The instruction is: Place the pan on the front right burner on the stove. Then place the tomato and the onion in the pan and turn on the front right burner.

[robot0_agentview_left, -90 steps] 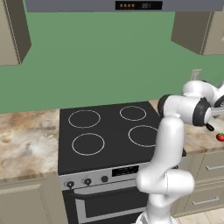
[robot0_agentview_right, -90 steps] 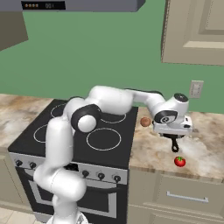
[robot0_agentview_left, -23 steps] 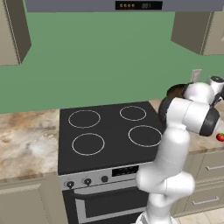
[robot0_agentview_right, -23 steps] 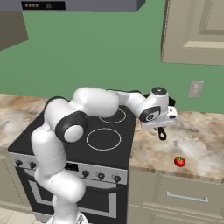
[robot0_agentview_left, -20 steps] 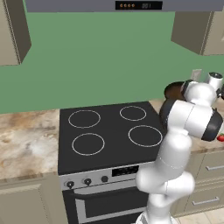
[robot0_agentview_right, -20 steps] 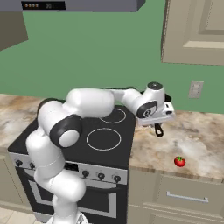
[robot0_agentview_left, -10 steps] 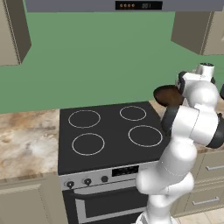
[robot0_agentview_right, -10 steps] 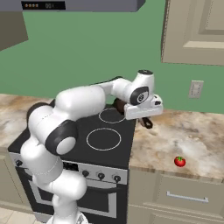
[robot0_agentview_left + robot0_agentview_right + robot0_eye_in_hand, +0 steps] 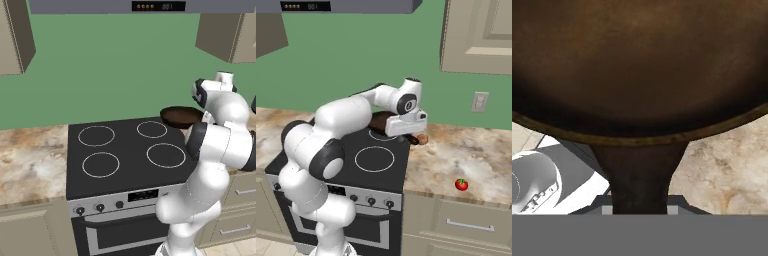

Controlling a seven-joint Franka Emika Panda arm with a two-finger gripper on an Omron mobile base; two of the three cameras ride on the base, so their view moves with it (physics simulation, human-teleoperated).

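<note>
The dark brown pan (image 9: 180, 116) hangs in the air over the stove's (image 9: 125, 170) right rear edge, held level. My gripper (image 9: 639, 209) is shut on the pan's handle (image 9: 639, 175), which runs down between the fingertips in the hand view. In the right base view the hand (image 9: 406, 124) covers part of the pan (image 9: 378, 120). The front right burner (image 9: 166, 155) is a bare white ring, in front of and below the pan. The onion (image 9: 422, 139) lies on the counter just right of the stove. The tomato (image 9: 461, 184) rests near the counter's front edge, further right.
Marble counter (image 9: 476, 160) stretches right of the stove, and more counter (image 9: 30, 165) lies to its left. Black knobs (image 9: 100, 207) line the silver front panel. Upper cabinets (image 9: 478, 35) and a range hood (image 9: 150, 6) hang overhead. A wall outlet (image 9: 480, 102) sits at the back right.
The arm has swung left and carried the pan from above the right counter to the stove's right rear edge. Tomato and onion have stayed where they were.
</note>
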